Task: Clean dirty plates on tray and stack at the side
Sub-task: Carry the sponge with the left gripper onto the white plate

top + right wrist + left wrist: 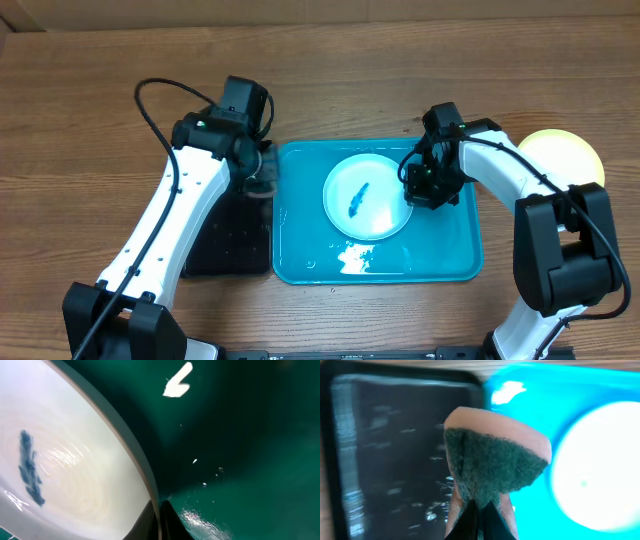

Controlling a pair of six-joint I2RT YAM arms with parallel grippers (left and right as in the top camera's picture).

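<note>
The left fingers (480, 516) are closed narrow on a sponge (495, 457). Its dark green scouring face is turned to the wrist camera and its pale orange body is behind. From overhead the sponge hangs just at the left rim of the cyan tray (300, 262), over the near edge of the black tray (235, 240) that lies beside it. It is not touching any plate.

The right fingers (159, 513) are drawn close together with the rim of the smeared plate (375, 215) running in between them. They appear to pinch that plate at its right edge. The plate is white and sits flat in the middle of the cyan tray. A dark blue smear (30, 470) is plain on its centre.

Further out, a yellow-green plate (565, 152) rests on the wooden worktop (100, 80) to the right of the tray, partly hidden by the right arm. I cannot tell whether another plate lies under it.

The task looks partly done. At least one plate is already set aside, and what shows of it looks clean. The plate on the tray is not yet wiped and has still to be stacked at the side.

By count there are two plates in view, one sponge, one cyan tray and one black tray.
</note>
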